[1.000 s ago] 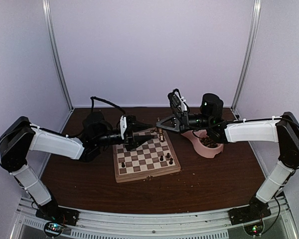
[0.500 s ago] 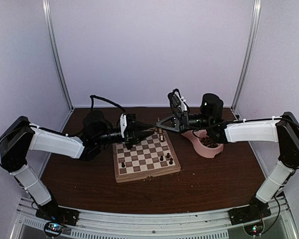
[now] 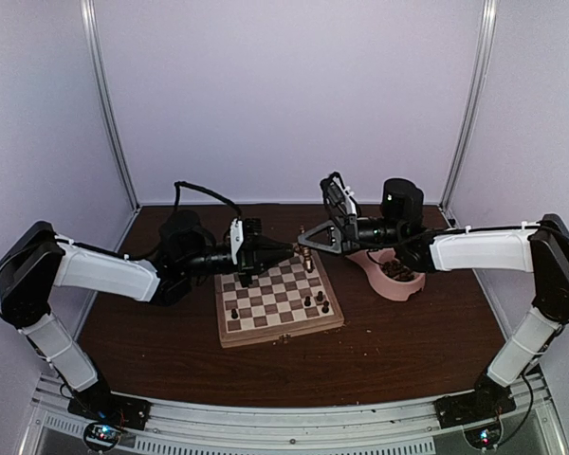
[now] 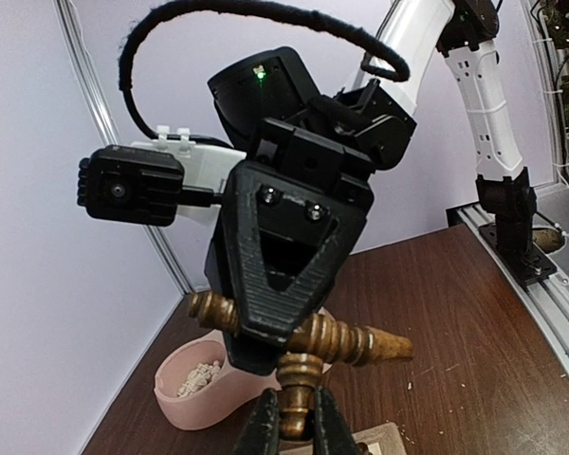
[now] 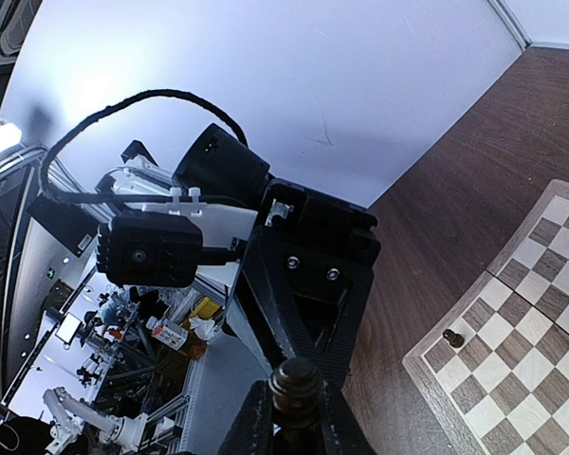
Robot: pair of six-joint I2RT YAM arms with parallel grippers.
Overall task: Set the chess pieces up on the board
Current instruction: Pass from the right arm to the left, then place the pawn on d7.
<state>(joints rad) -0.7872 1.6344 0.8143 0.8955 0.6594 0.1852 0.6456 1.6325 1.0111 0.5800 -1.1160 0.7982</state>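
handover over the board's (image 3: 266,337) far edge
left gripper (image 4: 297,422) and right gripper (image 5: 294,422), tip to tip, each clamped on a brown chess piece (image 4: 300,374) of its own

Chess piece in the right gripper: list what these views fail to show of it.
- Top external: the turned piece in the right gripper is too small to name its kind.
- Left wrist: the right gripper covers its middle.
- Right wrist: right fingers hide its lower part; board cut by the right edge.
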